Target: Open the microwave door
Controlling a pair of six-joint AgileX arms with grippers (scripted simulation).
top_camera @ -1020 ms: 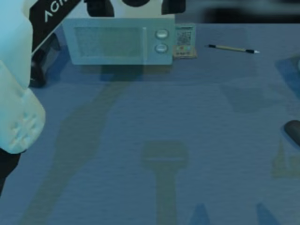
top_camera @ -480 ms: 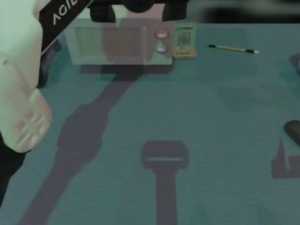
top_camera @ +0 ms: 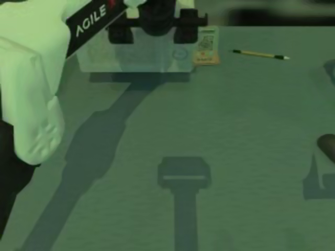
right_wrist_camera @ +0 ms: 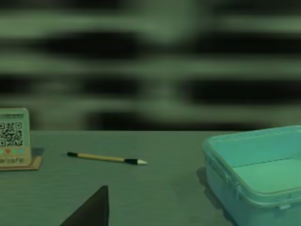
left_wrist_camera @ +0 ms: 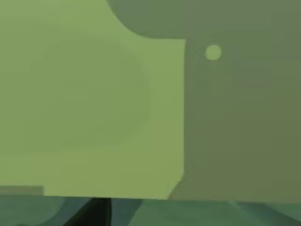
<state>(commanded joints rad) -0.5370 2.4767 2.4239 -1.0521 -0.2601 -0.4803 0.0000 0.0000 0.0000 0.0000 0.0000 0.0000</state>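
Observation:
The white microwave (top_camera: 91, 60) stands at the table's far left. Its door (top_camera: 138, 58) lies flat against the front, largely covered by my left gripper (top_camera: 152, 34). That gripper hangs open across the microwave's top front edge, its two dark fingers (top_camera: 119, 34) spread wide. One silver knob (top_camera: 179, 54) shows beside the right finger. In the left wrist view a pale flat face of the microwave (left_wrist_camera: 94, 94) fills the picture from close up. My right gripper (top_camera: 327, 146) sits parked at the table's right edge.
A QR-code card (top_camera: 205, 47) stands just right of the microwave, and a pencil (top_camera: 260, 54) lies farther right. A pale blue bin (right_wrist_camera: 258, 169) is at the far right. My left arm's white body (top_camera: 31, 94) covers the table's left side.
My left arm has swung right and its gripper has come down over the microwave's front, now hiding the upper knob and much of the door. The right arm has stayed put.

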